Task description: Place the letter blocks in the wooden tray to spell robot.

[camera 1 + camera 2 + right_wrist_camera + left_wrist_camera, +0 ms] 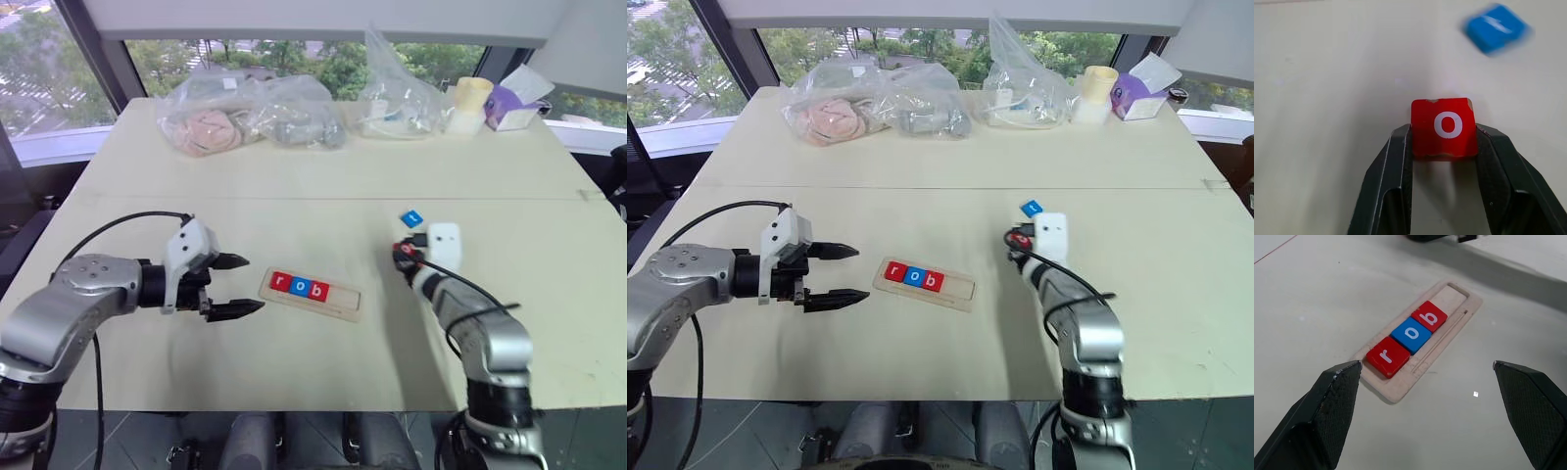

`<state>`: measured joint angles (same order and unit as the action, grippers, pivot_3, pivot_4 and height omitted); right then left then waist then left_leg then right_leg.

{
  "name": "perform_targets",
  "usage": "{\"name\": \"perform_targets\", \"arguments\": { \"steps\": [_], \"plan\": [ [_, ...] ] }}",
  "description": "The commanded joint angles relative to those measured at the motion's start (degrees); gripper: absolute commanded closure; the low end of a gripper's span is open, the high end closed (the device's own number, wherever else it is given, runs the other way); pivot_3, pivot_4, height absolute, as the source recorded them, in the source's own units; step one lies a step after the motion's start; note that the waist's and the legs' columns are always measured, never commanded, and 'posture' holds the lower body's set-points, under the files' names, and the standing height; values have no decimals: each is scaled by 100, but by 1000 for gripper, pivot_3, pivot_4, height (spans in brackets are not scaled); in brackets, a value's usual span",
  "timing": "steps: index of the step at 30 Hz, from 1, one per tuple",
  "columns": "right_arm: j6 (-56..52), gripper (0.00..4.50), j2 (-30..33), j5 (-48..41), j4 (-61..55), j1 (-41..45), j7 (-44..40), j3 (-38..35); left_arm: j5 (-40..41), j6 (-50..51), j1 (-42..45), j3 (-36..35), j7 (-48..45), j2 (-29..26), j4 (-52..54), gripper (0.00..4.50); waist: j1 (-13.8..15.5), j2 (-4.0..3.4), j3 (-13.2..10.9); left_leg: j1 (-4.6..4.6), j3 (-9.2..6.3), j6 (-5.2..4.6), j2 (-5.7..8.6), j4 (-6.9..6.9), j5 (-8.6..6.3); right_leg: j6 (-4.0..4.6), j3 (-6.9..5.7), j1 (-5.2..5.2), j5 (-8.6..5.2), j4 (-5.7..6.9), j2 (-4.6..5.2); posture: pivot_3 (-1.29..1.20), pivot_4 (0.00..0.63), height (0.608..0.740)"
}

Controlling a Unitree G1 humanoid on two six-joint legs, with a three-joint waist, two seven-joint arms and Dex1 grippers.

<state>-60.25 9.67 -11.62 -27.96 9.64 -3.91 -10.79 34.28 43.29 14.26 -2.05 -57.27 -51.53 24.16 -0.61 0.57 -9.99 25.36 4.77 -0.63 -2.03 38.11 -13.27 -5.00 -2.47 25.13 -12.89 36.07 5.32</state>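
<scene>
The wooden tray (312,292) lies mid-table with three letter blocks in its left end: red "r" (1387,356), blue "o" (1411,335) and red "b" (1429,316). Its right end is bare. My left gripper (239,285) hovers open just left of the tray. To the right of the tray, my right gripper (1444,142) is shut on a red "o" block (1444,126), pinched by its two sides. A blue block (411,217) lies on the table just beyond it.
Along the far edge of the table (294,372) lie clear plastic bags (250,117) of soft items, another bag (397,98), a pale cup (468,103) and a purple tissue box (514,103). A seam (323,199) crosses the tabletop.
</scene>
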Motion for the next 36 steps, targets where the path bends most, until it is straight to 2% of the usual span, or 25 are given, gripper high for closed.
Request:
{"name": "perform_targets", "arguments": {
  "steps": [1,7,10,16,17,21,24,26,28,32,36],
  "plan": [
    [-988,3343,-151,-145,-1479,-382,209,-98,-71,-153,177,156,-10,132,-38,0,-24,-2,1,0,3,0,0,0,0,0,0,4,0,2,2,0,150,739],
    [-2220,3343,-982,-113,-2377,-615,521,-44,-161,-206,389,369,-105,219,-187,0,-44,-2,1,-4,6,5,-41,0,0,20,0,16,12,3,-30,0,150,739],
    [-2564,3343,-1041,-33,-2514,-571,590,107,-223,-264,459,413,-190,190,-304,0,-34,-3,1,-1,6,7,-45,0,0,25,-1,21,14,1,-31,0,150,739],
    [-2618,375,-997,-149,-2389,-529,252,-185,-256,-251,475,406,-314,147,-308,0,-30,-2,1,4,12,19,-44,-10,-7,25,-1,21,14,-22,-27,0,150,739],
    [-2482,18,-886,-277,-2372,-504,18,-322,-245,-240,470,390,-356,112,-298,0,-29,-2,1,4,12,20,-44,-11,-8,25,-1,21,14,-25,-27,0,150,739],
    [-1329,18,413,-992,-2179,-712,-1594,-816,-234,-277,447,333,-628,-113,-342,0,-22,-7,-2,8,15,23,-40,-12,-10,25,-1,19,14,-40,-25,0,150,739],
    [125,18,1645,-1493,-1504,-934,-3406,-1213,-220,-363,439,371,-934,-305,-362,0,-23,-10,-4,6,14,22,-41,-23,-11,25,-3,13,15,-55,-28,0,150,739],
    [1244,18,2616,-1254,-507,-1063,-4503,-923,-257,-446,482,431,-1059,-345,-373,0,-19,-9,-5,5,14,17,-41,-31,-8,24,-3,9,14,-63,-30,0,150,739],
    [2167,18,3280,-929,441,-1037,-5174,-506,-325,-527,526,479,-1110,-347,-407,0,-21,-6,-5,0,14,7,-39,-36,-2,24,-5,4,14,-72,-31,0,150,739],
    [3704,18,3757,-666,1735,-768,-6172,138,-363,-563,555,481,-1214,-425,-402,0,-23,-4,-6,-1,13,4,-36,-35,-1,24,-5,0,14,-74,-37,0,150,739],
    [5061,18,3831,-134,3062,-114,-6647,783,-258,-404,337,292,-1102,-508,-159,0,-31,-4,-7,0,12,3,-37,-32,0,23,-3,2,15,-70,-54,0,150,739]
  ]
}}
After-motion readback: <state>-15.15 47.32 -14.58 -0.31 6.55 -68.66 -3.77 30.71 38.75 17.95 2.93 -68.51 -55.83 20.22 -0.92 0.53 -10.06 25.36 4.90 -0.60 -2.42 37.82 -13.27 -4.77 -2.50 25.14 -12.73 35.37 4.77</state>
